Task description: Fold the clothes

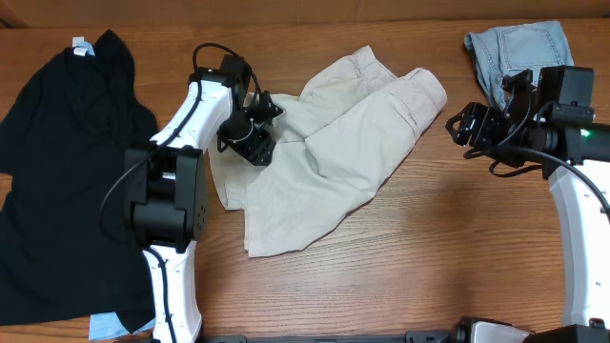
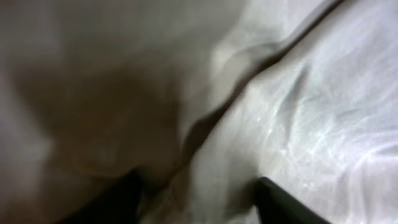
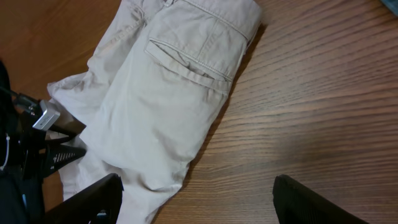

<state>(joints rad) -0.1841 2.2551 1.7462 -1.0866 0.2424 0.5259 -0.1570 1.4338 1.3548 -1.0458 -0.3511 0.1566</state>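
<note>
The cream-beige shorts lie crumpled in the middle of the table, waistband end toward the far right. They fill the left wrist view, and their back pocket shows in the right wrist view. My left gripper is down on the shorts' left part; its fingers are apart with a fold of cream fabric between them. My right gripper is open and empty above bare wood right of the shorts. The black top lies spread at the left. The light-blue denim shorts lie at the far right corner.
The wooden table shows bare wood in front of and to the right of the cream shorts. A light-blue scrap pokes out beneath the black top at the front left. The left arm's tip shows in the right wrist view.
</note>
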